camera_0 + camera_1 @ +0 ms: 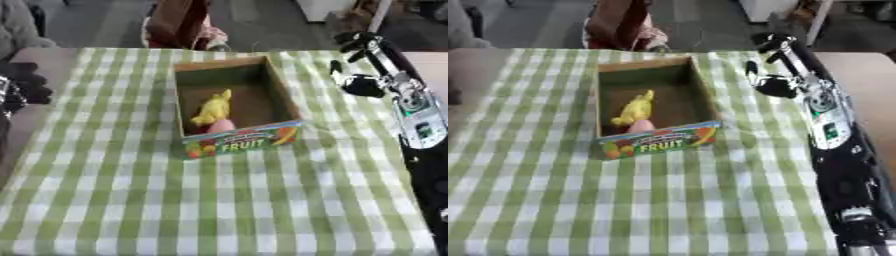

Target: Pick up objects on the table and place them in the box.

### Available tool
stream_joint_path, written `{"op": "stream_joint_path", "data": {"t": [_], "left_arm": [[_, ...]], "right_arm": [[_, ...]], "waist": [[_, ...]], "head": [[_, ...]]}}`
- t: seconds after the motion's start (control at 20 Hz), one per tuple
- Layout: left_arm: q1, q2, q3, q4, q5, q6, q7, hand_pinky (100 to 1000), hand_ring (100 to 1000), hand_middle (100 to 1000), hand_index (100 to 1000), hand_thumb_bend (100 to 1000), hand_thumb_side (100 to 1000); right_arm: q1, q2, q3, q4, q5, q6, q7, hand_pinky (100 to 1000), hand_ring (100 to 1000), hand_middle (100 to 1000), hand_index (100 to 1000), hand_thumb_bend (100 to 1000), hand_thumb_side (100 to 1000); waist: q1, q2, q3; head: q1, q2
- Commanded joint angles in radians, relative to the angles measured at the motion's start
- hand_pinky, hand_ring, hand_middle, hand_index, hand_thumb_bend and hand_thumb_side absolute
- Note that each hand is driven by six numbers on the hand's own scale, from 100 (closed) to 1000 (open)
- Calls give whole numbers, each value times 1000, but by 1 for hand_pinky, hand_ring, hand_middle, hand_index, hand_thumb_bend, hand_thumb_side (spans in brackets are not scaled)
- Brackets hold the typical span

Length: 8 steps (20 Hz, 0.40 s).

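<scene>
1. At the left edge of the left eye view a black robot left hand (24, 82) shows beside the table; it is dark and blurred, so whether its fingers are curled or straight cannot be told, and nothing can be seen in it.
2. A green-and-white checked tablecloth (227, 205) covers most of the table.
3. On the cloth, a little behind the middle, stands an open brown cardboard box (234, 107) with a colourful front panel that reads "FRUIT".
4. Inside the box, near its front wall, lies a yellow banana-like toy (213, 109); just in front of it, touching or nearly touching, sits a small pink rounded object (221, 125).
5. To the right of the box the black-and-silver right arm (824, 117) reaches along the table's right side toward the far edge.
6. At its end the black right hand (767, 80) hovers over the cloth near the box's far right corner, apart from the box. Its fingers look spread and relaxed, with nothing held.
</scene>
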Motion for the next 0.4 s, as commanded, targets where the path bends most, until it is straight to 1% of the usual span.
{"op": "stream_joint_path", "data": {"t": [0.05,0.4], "left_arm": [[-1,8,14,-23,0,-9,-1,634,605,575,749,100,829],[11,0,11,-18,3,-16,-13,634,603,573,747,100,834]], "right_arm": [[-7,-32,-10,-33,-31,10,11,658,765,770,865,100,139],[12,-30,-11,-38,-45,18,25,657,763,769,866,100,152]], "waist": [[6,-15,-1],[9,-16,-2]], "head": [[3,0],[-4,5]]}}
